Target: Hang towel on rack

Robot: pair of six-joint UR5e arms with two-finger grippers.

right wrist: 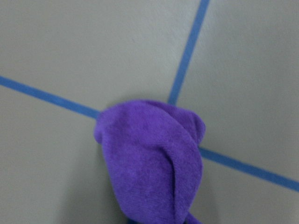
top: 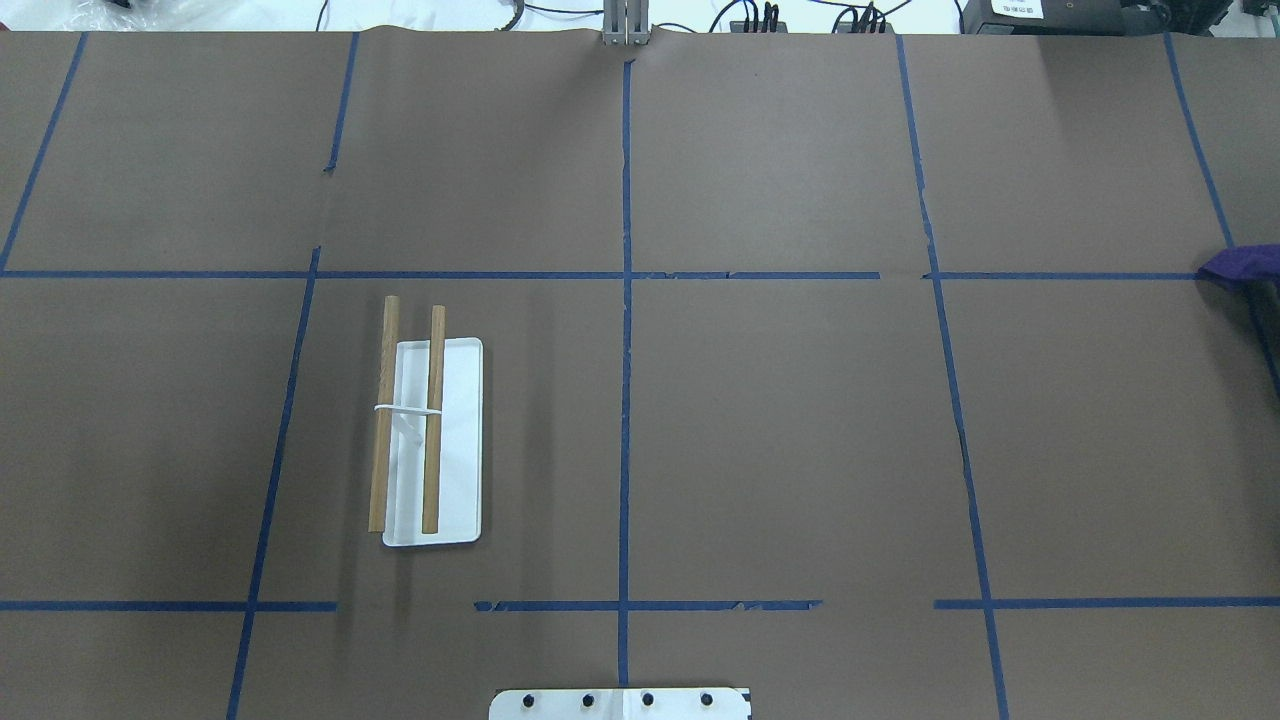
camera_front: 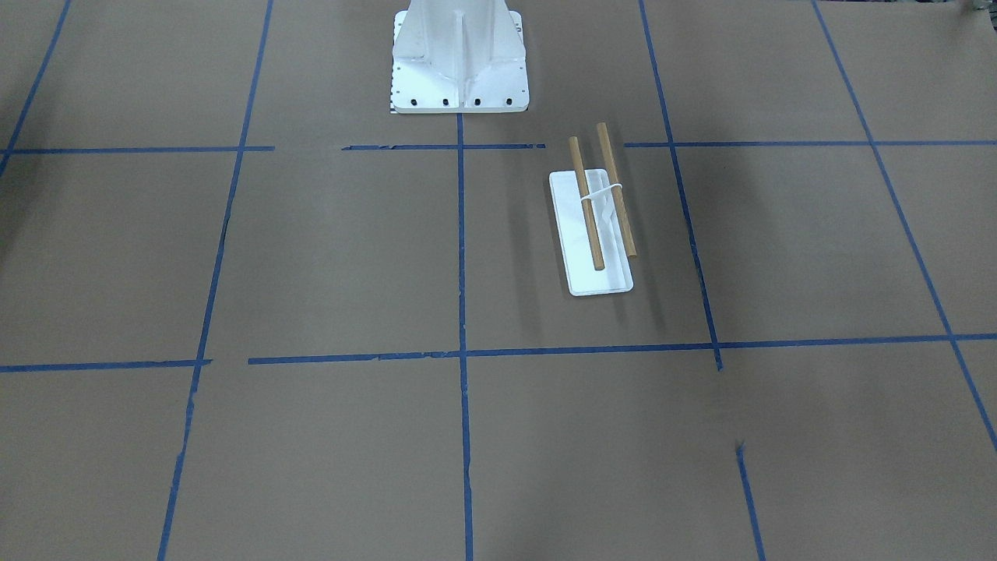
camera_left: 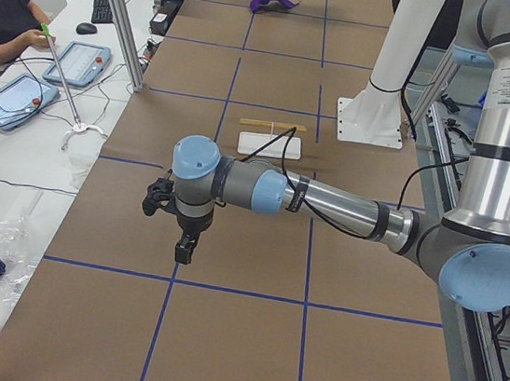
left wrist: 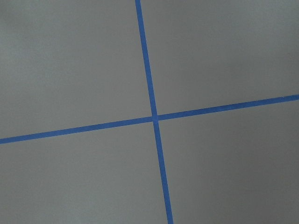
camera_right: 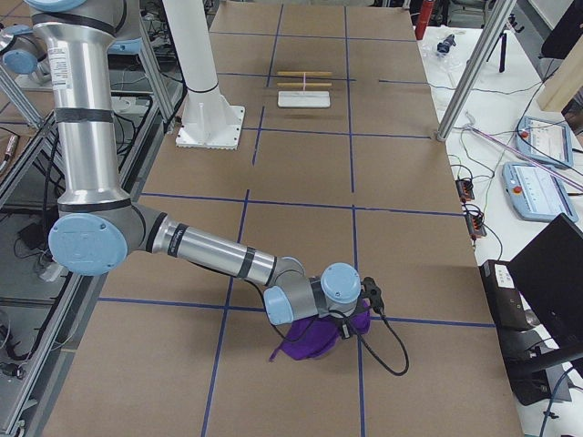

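Observation:
The rack (camera_front: 592,234) stands on the brown table, a white base with two wooden dowels; it also shows in the overhead view (top: 432,440) and small in both side views (camera_left: 271,139) (camera_right: 303,88). The purple towel (camera_right: 314,339) is held bunched at the table's end on my right, at the overhead view's right edge (top: 1238,264), and fills the lower right wrist view (right wrist: 154,158). My right gripper (camera_right: 341,324) is closed on the towel. My left gripper (camera_left: 183,254) points down above bare table, far from the rack; its state is unclear.
The white robot pedestal (camera_front: 459,66) stands behind the rack. Blue tape lines (left wrist: 152,116) grid the table. An operator (camera_left: 0,16) with a grabber stick, and tablets (camera_left: 74,62), are beside the table. Aluminium posts (camera_right: 469,77) stand at its edge.

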